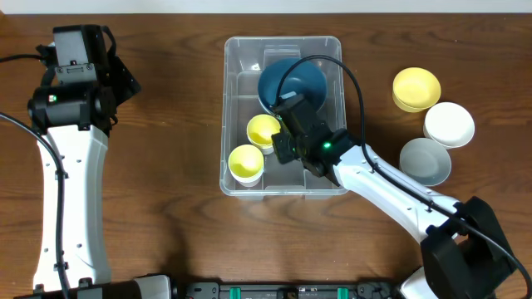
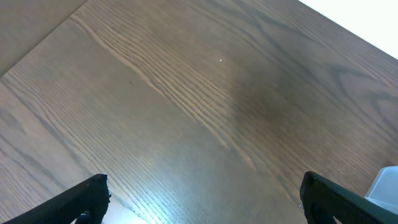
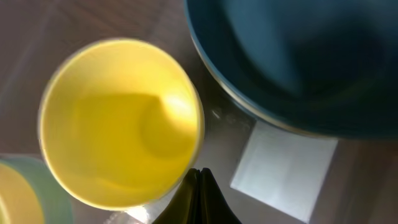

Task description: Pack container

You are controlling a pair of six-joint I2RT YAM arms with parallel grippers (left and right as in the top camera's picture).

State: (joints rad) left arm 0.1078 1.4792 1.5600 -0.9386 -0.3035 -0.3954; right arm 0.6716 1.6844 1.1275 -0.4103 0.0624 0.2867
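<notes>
The clear container (image 1: 237, 50) stands at the middle of the table. Inside it are a dark blue bowl (image 1: 287, 79) at the far end and two yellow cups (image 1: 262, 129) (image 1: 245, 164) on the left side. My right gripper (image 1: 281, 143) reaches down into the container. In the right wrist view it (image 3: 199, 173) is shut with nothing between its fingers, its tip just beside the rim of the nearer yellow cup (image 3: 118, 118). The blue bowl (image 3: 298, 56) and the white label (image 3: 283, 171) lie beyond. My left gripper (image 2: 205, 190) hangs open over bare table at the far left.
Right of the container stand a yellow bowl (image 1: 416, 87), a white bowl (image 1: 449, 123) and a grey bowl (image 1: 425, 159). A corner of the container (image 2: 385, 183) shows at the right edge of the left wrist view.
</notes>
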